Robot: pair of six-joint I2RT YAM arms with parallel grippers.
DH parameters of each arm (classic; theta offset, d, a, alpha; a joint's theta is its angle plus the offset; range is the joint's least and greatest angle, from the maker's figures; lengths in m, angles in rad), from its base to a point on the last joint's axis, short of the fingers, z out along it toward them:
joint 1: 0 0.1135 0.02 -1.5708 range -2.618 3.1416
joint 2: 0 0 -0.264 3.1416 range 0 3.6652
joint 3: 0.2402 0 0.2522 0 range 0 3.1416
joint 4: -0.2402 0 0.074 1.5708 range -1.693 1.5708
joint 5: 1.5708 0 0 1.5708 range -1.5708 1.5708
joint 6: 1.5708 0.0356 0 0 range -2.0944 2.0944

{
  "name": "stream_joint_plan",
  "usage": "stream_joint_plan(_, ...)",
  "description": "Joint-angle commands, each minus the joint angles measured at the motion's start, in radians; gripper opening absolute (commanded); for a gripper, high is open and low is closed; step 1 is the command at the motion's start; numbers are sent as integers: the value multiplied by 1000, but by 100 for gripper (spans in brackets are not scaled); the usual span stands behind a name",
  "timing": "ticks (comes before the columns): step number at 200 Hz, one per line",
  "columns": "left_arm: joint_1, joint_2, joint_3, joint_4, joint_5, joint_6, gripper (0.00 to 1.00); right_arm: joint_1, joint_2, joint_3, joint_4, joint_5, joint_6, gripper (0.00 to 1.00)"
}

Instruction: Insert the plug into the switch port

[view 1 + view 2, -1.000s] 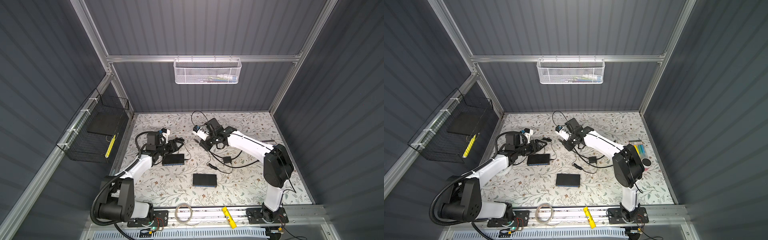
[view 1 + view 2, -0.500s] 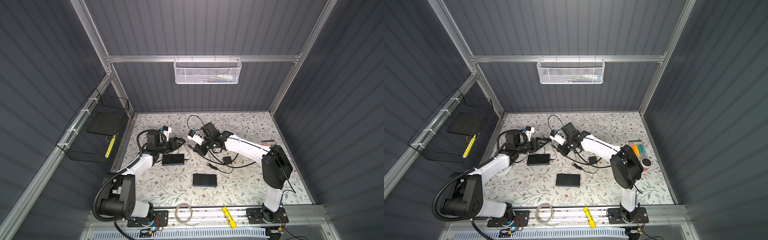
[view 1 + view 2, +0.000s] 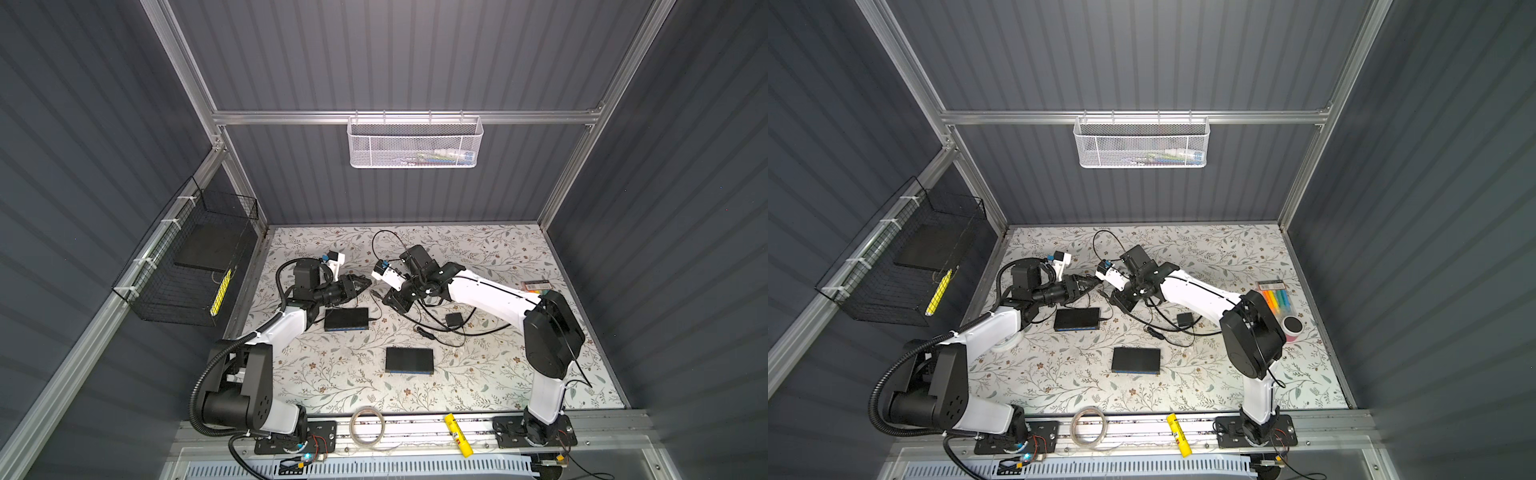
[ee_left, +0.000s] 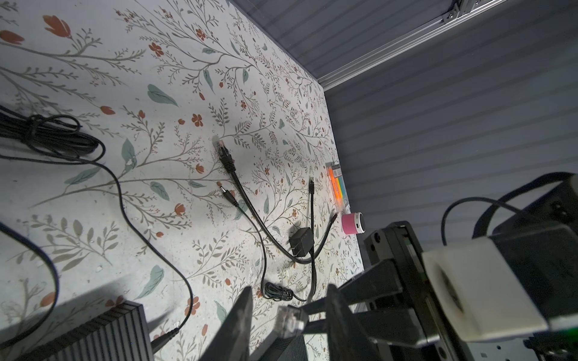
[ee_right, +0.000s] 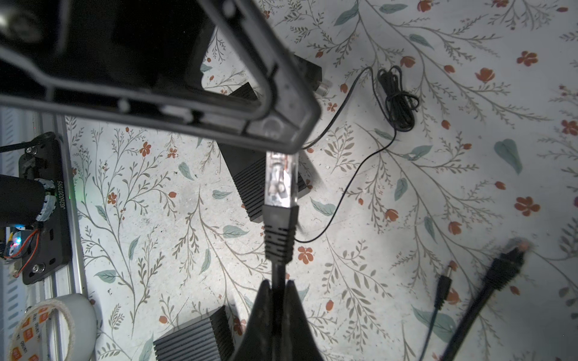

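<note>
A clear network plug [image 5: 279,178] with a black boot hangs above the mat on its black cable. My right gripper [image 5: 276,287] is shut on the cable just behind the boot. My left gripper [image 4: 289,315] is open, with its fingers [image 4: 237,328] on either side of the plug [image 4: 289,322] and a gap still showing. In both top views the two grippers [image 3: 366,283] [image 3: 384,297] meet at mid-table. One black switch [image 3: 346,319] lies just below them, with a thin cable at its right end. A second black switch [image 3: 409,360] lies nearer the front. The ports are not visible.
The cable's other plug [image 4: 223,153], a black power adapter [image 4: 301,242] and loose thin cables lie on the floral mat. A pink speaker [image 4: 353,223] and markers [image 4: 336,184] sit at the right edge. A tape roll [image 3: 368,424] and a yellow tube [image 3: 457,434] rest on the front rail.
My right gripper has carried the plug leftwards towards the left arm. My left gripper has reached right and narrowed its jaws round the plug.
</note>
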Motion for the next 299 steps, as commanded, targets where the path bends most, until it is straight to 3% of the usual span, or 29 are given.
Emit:
stream_joint_plan(1,-3,11,-4,23,30,-5,35,6,-11,30,11,-23,7,4)
stream_joint_plan(131,-10,19,-9,31,51,-4,23,11,17,57,34,-23,8,3)
stream_joint_plan(182,-10,17,-11,40,46,-9,12,13,20,52,33,-7,7,4)
stream_joint_plan(229,-10,13,-17,33,36,-12,4,24,20,53,48,93,-10,31)
stream_joint_plan(299,-10,13,-22,-18,20,-28,5,72,89,113,98,167,-50,31)
